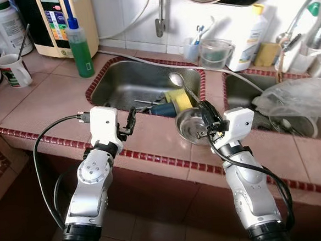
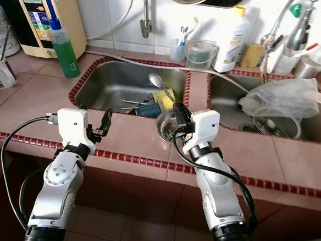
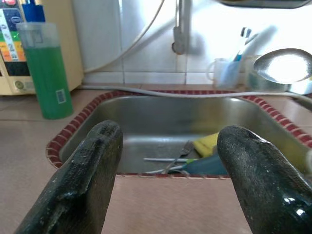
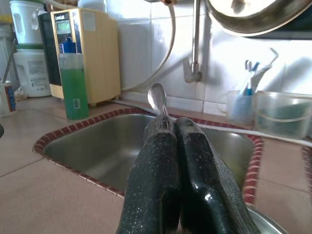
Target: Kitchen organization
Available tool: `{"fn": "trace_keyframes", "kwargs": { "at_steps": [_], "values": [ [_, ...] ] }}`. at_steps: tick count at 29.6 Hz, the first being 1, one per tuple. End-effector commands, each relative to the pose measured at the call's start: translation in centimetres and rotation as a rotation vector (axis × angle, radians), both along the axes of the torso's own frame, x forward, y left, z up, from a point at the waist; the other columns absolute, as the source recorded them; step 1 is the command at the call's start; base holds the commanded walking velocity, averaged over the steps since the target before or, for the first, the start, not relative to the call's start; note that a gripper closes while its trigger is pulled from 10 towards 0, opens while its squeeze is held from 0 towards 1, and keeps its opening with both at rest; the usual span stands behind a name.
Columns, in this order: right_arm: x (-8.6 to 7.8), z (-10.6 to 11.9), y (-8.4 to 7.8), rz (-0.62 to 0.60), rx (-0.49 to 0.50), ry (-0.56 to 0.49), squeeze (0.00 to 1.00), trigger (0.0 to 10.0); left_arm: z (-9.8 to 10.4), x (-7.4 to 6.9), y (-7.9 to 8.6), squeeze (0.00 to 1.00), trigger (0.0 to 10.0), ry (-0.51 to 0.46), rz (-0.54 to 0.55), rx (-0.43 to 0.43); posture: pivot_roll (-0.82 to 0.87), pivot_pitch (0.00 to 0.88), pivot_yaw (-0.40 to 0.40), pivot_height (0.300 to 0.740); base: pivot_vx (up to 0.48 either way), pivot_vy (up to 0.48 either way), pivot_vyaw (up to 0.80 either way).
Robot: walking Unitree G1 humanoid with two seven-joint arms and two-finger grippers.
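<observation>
With its jaws closed on a long-handled steel spoon (image 1: 181, 85) above the shallow round steel bowl (image 1: 189, 124) on the tiled table's (image 1: 49, 106) near side, the right gripper (image 1: 205, 117) seemingly needed to set it down, while the left gripper (image 1: 128, 122) hovered open.

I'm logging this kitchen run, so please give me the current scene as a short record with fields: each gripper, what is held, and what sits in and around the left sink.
right gripper: shut on the spoon, above the steel bowl
spoon: bowl end raised, tilted over the left sink
steel bowl: on the counter at the left sink's front right corner
left gripper: open, holding nothing, over the counter's front edge
left sink contents: yellow sponge, some utensils
behind the sink: green bottle, clear tub
right sink: crumpled clear plastic bag
</observation>
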State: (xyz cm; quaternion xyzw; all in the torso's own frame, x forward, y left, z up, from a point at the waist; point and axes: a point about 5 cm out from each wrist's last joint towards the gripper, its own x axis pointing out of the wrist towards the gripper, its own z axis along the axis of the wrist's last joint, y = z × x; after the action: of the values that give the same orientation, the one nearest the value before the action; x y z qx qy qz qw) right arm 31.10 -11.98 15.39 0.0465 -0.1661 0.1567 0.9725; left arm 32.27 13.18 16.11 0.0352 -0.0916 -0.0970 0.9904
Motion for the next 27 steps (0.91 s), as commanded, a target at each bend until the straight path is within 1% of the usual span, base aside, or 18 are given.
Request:
{"fn": "trace_keyframes", "kwargs": {
  "at_steps": [1,16,27],
  "values": [
    [-0.05,0.20,0.00,0.001,-0.009,-0.014,0.00,10.0,0.17,0.07,-0.54,0.00,10.0,-0.003,-0.025,-0.006,-0.01,0.046,-0.039,0.740,0.364,0.000,0.00],
    [-0.14,0.06,0.22,0.017,-0.017,-0.011,0.00,10.0,-0.05,-0.08,-0.73,0.00,10.0,0.002,-0.036,-0.003,-0.01,0.036,-0.046,0.740,0.365,0.000,0.00],
    [-0.23,-0.07,0.07,0.019,-0.026,-0.006,0.00,10.0,-0.09,-0.19,-1.00,0.00,10.0,-0.001,-0.049,-0.008,-0.02,0.043,-0.050,0.740,0.345,0.000,0.00]
  ]
}}
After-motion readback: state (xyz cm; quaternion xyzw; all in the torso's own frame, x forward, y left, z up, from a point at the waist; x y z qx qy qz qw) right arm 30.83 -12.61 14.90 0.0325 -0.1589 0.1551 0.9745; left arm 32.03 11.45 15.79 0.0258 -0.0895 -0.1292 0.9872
